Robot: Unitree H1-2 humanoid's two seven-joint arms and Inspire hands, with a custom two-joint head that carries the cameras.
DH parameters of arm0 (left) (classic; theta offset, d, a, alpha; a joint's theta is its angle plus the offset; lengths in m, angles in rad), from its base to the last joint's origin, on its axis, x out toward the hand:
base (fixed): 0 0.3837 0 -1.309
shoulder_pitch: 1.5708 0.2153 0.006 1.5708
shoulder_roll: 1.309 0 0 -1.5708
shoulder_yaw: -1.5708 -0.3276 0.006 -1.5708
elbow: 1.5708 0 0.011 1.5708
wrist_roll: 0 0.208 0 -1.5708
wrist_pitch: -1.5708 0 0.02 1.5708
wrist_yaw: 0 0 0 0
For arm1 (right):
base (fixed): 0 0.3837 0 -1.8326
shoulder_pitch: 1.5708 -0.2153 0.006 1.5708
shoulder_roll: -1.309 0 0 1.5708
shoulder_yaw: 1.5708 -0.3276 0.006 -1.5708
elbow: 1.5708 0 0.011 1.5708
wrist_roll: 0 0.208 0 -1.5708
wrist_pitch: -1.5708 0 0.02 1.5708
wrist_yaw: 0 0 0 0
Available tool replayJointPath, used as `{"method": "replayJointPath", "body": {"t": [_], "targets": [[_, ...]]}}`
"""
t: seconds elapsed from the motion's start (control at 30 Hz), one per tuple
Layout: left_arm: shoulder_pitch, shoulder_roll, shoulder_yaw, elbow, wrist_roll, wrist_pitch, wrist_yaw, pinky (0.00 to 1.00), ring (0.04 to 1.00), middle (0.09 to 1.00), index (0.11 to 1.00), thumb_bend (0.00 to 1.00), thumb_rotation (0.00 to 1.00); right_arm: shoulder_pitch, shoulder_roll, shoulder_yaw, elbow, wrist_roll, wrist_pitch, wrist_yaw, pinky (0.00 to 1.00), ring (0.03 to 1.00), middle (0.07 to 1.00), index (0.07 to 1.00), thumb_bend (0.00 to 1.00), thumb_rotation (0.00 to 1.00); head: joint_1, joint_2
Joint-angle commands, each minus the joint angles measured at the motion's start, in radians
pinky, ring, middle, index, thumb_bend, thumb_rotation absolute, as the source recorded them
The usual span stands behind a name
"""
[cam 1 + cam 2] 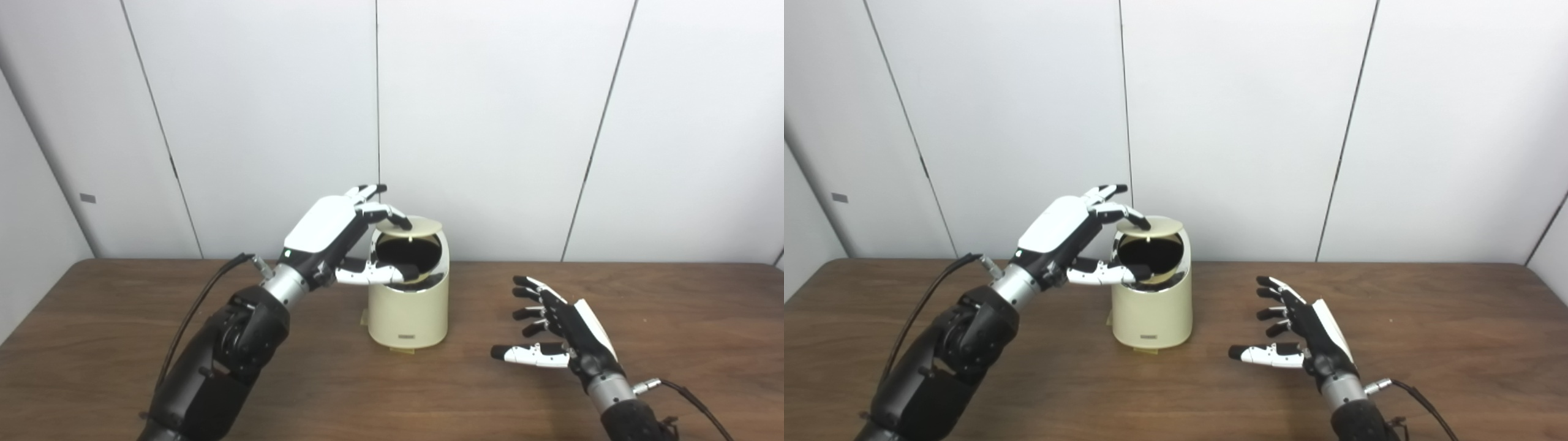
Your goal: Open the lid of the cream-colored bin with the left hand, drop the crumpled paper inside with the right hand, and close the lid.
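Nearest, at the right, the right robot hand [560, 331] hovers low over the brown desk [674, 318], fingers spread apart and holding nothing. Left of it, mid-desk, stands the cream-colored bin [409, 306], its dark mouth exposed and its lid [416, 225] raised almost level at the far top. At the bin's left, the left robot hand [343, 236] has fingertips on the lid's edge and its thumb lying across the opening's near rim; whether it truly grips the lid is unclear. No crumpled paper shows anywhere

Dark bin [409, 306] interior; contents indiscernible.
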Motion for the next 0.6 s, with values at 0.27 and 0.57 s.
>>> {"method": "replayJointPath", "body": {"t": [0.27, 0.57], "targets": [[-0.01, 0.023, 0.0, -0.043, 0.026, -0.033, 0.001, 1.0, 0.958, 0.749, 0.736, 0.75, 0.75, -0.037, 0.002, 0.002, -0.044, -0.002, 0.01, -0.017, 0.57, 0.704, 0.834, 0.872, 0.82, 0.19, -0.006, 0.006], [-0.01, 0.05, -0.058, -0.04, 0.176, -0.023, 0.007, 1.0, 0.959, 0.757, 0.746, 0.76, 0.75, -0.034, 0.005, 0.001, -0.055, 0.001, 0.017, -0.019, 0.57, 0.703, 0.833, 0.87, 0.83, 0.2, -0.011, 0.012]]}}
